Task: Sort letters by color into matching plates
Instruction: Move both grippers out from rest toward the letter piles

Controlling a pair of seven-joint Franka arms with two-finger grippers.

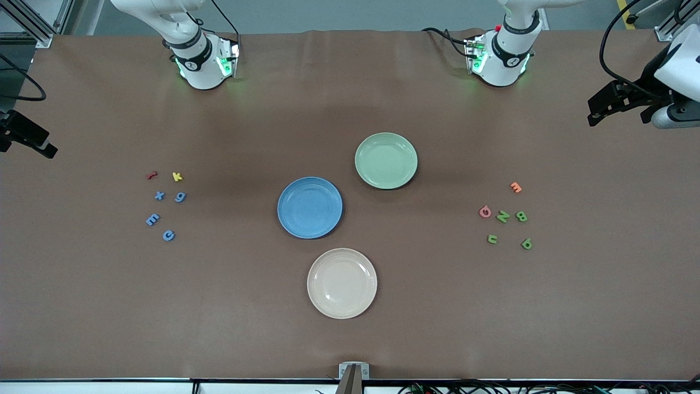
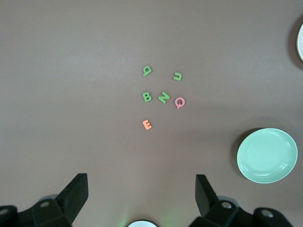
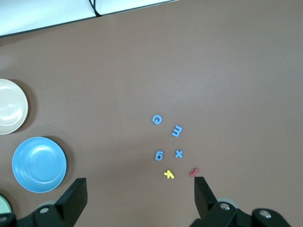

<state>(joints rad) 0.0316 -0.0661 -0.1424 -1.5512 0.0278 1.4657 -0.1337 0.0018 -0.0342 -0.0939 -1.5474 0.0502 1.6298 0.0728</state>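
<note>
At the middle of the table [image 1: 350, 339] sit three plates: the green plate [image 1: 386, 161] toward the left arm's end, the blue plate [image 1: 309, 207] just beside it and nearer the front camera, and a cream plate [image 1: 342, 283] nearest of all. All three are bare, so by my reading the sorting has not yet begun. Four blue letters [image 1: 159, 195] lie scattered toward the right arm's end, with a red letter [image 1: 152, 175] and a yellow letter [image 1: 176, 176] among them; four green letters [image 1: 503, 216] lie toward the left arm's end with an orange letter [image 1: 515, 187] and a pink letter [image 1: 485, 212]. Each arm waits high above its own cluster, the left gripper [image 2: 142, 191] and right gripper [image 3: 140, 194] both spread wide and holding nothing. Next, I judge, a gripper must descend on one letter, pinching it cleanly without nudging its close neighbours.
</note>
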